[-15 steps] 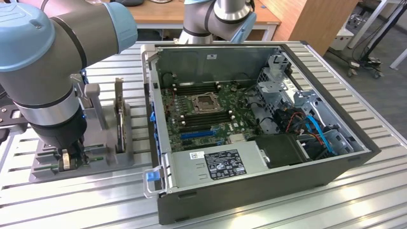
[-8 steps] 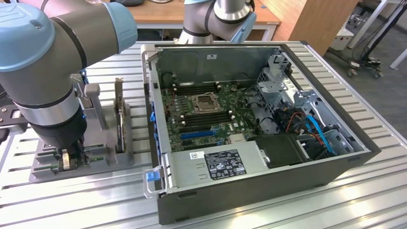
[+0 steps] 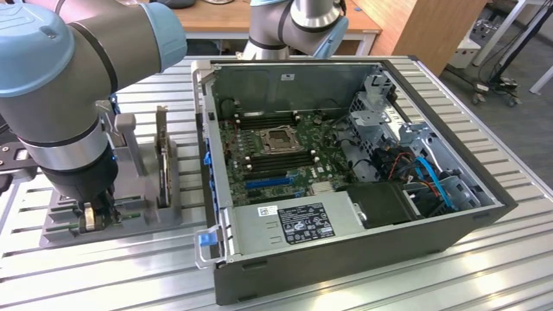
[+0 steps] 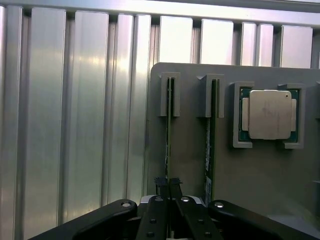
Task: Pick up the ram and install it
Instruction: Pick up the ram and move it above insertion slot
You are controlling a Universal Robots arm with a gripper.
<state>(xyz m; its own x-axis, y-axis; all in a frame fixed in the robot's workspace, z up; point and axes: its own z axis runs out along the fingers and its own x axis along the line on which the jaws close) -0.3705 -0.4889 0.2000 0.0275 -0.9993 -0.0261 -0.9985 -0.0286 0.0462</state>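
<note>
Nothing reads clearly from my end: the big black label (image 3: 294,223) on the silver power supply (image 3: 250,241), lower middle of the exterior frame, carries small print and round marks too fine to make out, and the small white sticker (image 3: 289,76) on the case wall (image 3: 255,85) at upper middle is no better. In the wrist view the processor chip (image 4: 270,114) bears only faint marks, and the ram (image 4: 168,145) stands edge-on.
</note>
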